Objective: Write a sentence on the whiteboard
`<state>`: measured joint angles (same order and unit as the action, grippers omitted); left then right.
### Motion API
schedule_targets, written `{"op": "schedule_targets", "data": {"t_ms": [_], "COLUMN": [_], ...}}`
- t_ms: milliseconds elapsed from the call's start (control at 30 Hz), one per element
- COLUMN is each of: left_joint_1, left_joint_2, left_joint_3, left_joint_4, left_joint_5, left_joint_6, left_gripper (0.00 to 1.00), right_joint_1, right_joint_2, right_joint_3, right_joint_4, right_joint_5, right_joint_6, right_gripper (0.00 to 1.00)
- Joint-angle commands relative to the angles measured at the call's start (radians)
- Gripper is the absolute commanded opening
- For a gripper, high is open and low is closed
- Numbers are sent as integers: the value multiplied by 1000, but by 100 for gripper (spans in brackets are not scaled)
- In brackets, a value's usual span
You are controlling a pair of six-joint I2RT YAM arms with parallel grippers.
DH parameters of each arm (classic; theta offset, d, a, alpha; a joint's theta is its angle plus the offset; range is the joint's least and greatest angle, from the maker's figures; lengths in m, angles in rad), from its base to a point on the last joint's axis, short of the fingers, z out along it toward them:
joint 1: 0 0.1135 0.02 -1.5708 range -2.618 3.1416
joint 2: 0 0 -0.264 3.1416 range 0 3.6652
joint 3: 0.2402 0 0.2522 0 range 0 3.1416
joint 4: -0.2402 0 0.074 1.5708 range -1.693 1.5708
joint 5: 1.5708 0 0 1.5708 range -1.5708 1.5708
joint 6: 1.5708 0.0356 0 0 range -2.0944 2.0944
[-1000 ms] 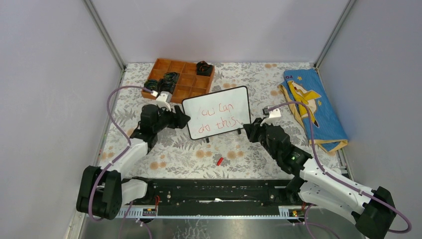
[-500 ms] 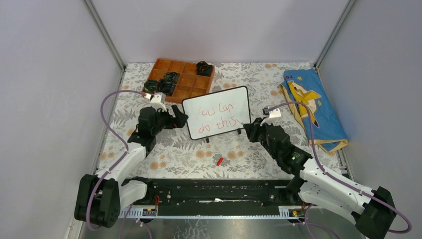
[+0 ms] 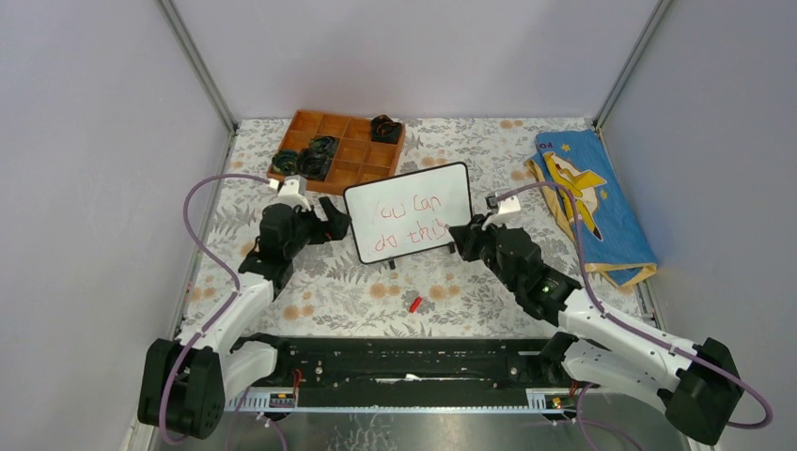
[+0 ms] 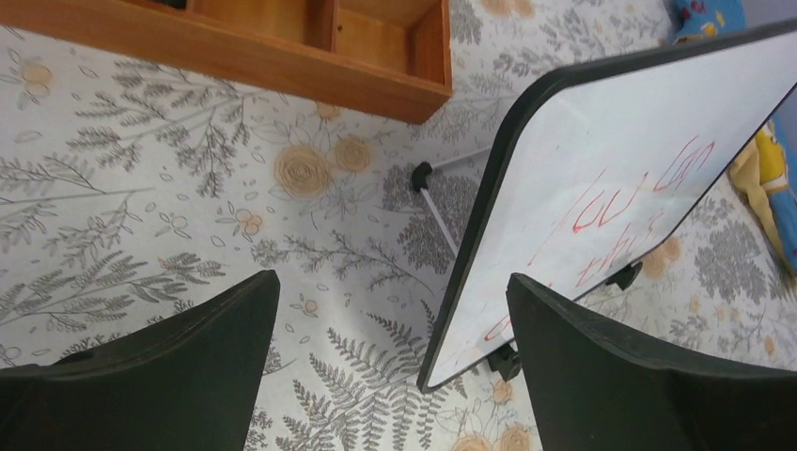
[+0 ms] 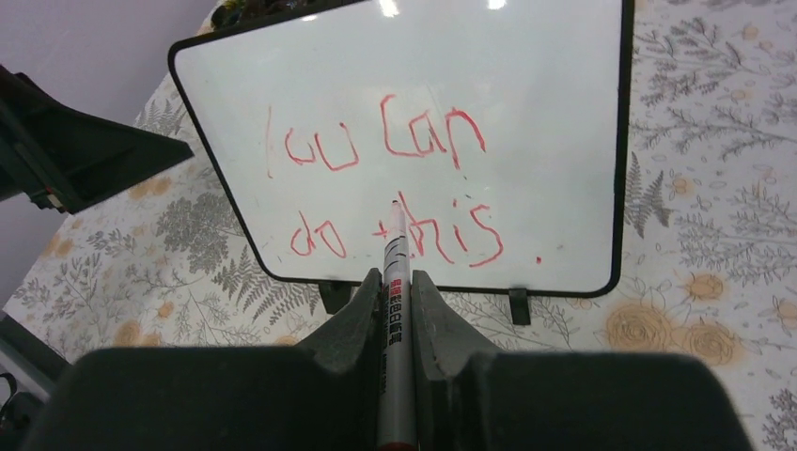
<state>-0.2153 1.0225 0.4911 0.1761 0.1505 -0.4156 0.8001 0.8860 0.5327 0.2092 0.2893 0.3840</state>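
The whiteboard [image 3: 423, 183] stands tilted on its small black feet in the middle of the table. The sentence [image 3: 411, 224], in red, reads roughly "you can do this" on two lines. It also shows in the right wrist view [image 5: 385, 150] and the left wrist view [image 4: 639, 188]. My right gripper [image 3: 465, 235] is shut on a silver marker [image 5: 395, 310], whose tip sits at the "t" of "this". My left gripper [image 3: 334, 221] is open and empty just left of the board. In the left wrist view the board's edge [image 4: 470, 272] lies between my open fingers, untouched.
An orange compartment tray [image 3: 343, 160] with black items stands behind the board's left side and shows in the left wrist view [image 4: 282, 66]. A blue cloth [image 3: 592, 202] lies at the right. A small red cap [image 3: 414, 303] lies on the floral table in front.
My left gripper has opened wider at the board's left edge. My right gripper has moved slightly left with the marker.
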Motion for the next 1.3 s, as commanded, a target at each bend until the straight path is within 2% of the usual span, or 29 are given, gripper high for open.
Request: {"op": "schedule_targets", "data": {"t_ms": [0,200,600,833,1267], "left_joint_1": [-4,3,7,8,7], "left_joint_2": [36,85,94,98,96], "left_joint_3": [32,56,68,73,76], "left_joint_4": [-13,-21,-27,-32,-38], "left_joint_5": [79,113,106,101,98], "left_joint_6": [31,32,47,54,58], "left_gripper": [99,95,86,85,85], "right_joint_1": [46,134,176,176,176], "right_joint_2": [57,204,460,529,612], "right_joint_3": [106,199,394,449,481], "right_joint_4": [108,171,225,216,243], "right_joint_5": [11,68,0,-30,7], "right_joint_6": [-68,-136,-178,-185,-178], "right_gripper": [0,0,0,0,0]}}
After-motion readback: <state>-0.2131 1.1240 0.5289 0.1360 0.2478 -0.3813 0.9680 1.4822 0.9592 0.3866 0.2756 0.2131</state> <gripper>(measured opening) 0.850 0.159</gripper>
